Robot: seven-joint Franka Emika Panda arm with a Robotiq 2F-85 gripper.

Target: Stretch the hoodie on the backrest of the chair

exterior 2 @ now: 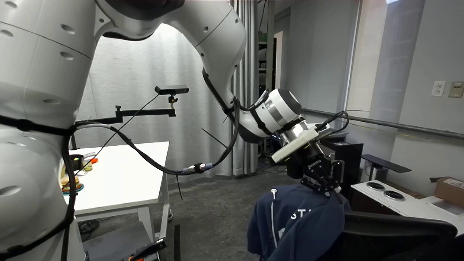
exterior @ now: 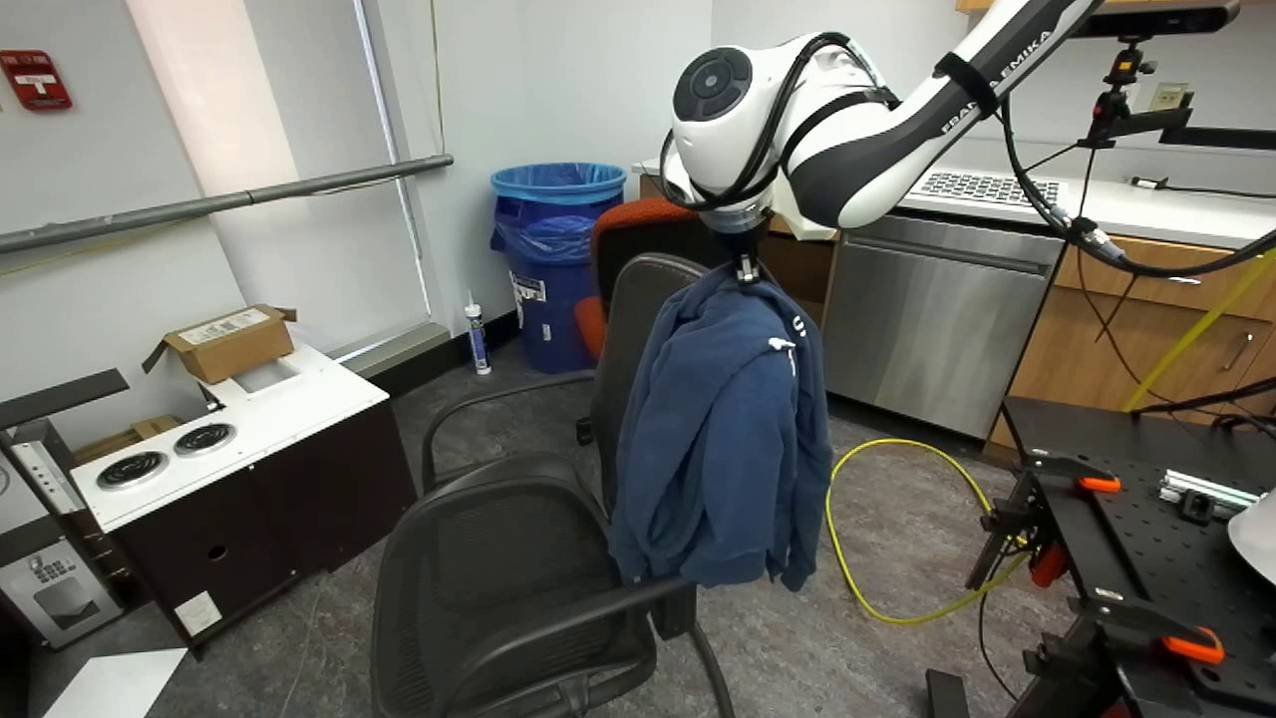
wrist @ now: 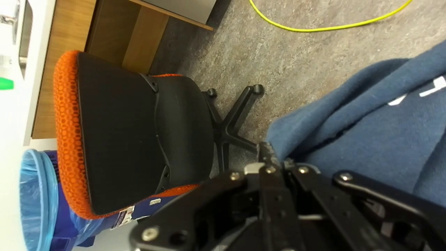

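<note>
Denim-blue hoodie (exterior: 718, 444) w/ wht drawstring (exterior 2: 272, 214) & lettering (exterior 2: 301, 214), loose folds over blk backrest (exterior: 634, 324), gripper (exterior: 746, 276) tight on hoodie top.

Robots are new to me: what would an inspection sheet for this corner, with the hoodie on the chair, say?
Surface: backrest of the black chair, only partly covered.
Job's things: hoodie, hanging in folds over one side of the backrest.
Clutter: cardboard box on a white stovetop unit; upright tube on the floor.
Pincer: shut, apparently pinching the hoodie's top.
Cables: yellow cable curving across the floor; black cables running along the arm.
Surroundings: orange-edged chair, blue bin, steel-fronted appliance.
</note>
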